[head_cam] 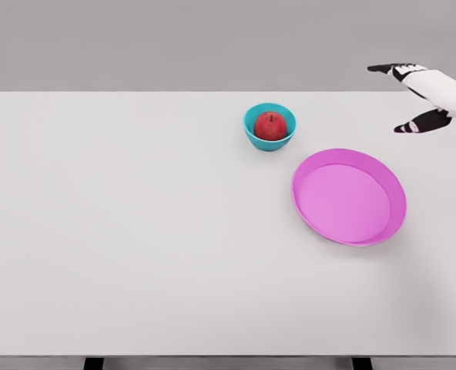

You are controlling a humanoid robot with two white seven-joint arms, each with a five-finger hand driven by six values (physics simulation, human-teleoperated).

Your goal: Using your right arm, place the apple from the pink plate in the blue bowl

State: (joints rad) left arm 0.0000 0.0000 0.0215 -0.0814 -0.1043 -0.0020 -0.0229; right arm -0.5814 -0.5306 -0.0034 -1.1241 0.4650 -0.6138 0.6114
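Nearest us, our pink plate (349,197) lies empty; behind-left of it the apple (271,125) rests inside the blue bowl (253,132), apparently delivered. Behind-right, our right hand (420,96) hovers, fingers spread, holding nothing.

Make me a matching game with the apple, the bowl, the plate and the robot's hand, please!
Things:
1. apple
2. bowl
3. plate
4. right hand

Descriptions:
A. pink, with nothing on it
B. open, up in the air at the right edge
C. red, sitting inside the bowl
D. blue, behind and left of the plate

Pairs: 1-C, 2-D, 3-A, 4-B
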